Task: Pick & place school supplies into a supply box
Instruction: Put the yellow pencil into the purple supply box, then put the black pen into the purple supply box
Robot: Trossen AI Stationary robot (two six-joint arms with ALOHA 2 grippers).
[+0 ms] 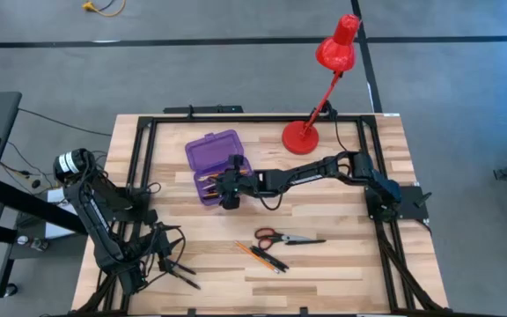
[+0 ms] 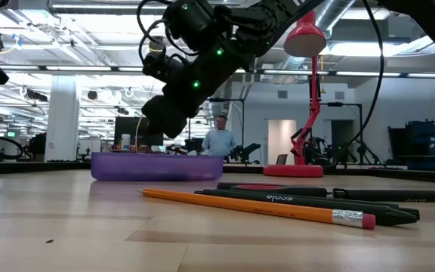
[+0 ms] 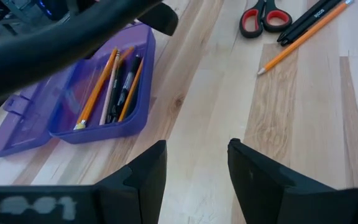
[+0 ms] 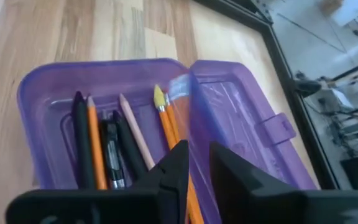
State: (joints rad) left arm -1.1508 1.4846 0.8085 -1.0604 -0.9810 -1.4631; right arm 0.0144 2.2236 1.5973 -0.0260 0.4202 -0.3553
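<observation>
an orange pencil and black pens lie loose on the table, near the red-handled scissors, likely awaiting pickup. the right gripper reaches over the open purple supply box, fingers slightly parted, apparently dropping an orange pencil among the supplies inside. the left gripper waits well apart, fingers wide, empty.

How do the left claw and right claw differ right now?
Left claw is open, empty, low over bare table near its front left corner. Right claw hangs over the open purple supply box, fingers close together, an orange pencil beneath them. Both point at a slant, more sideways than down.
</observation>
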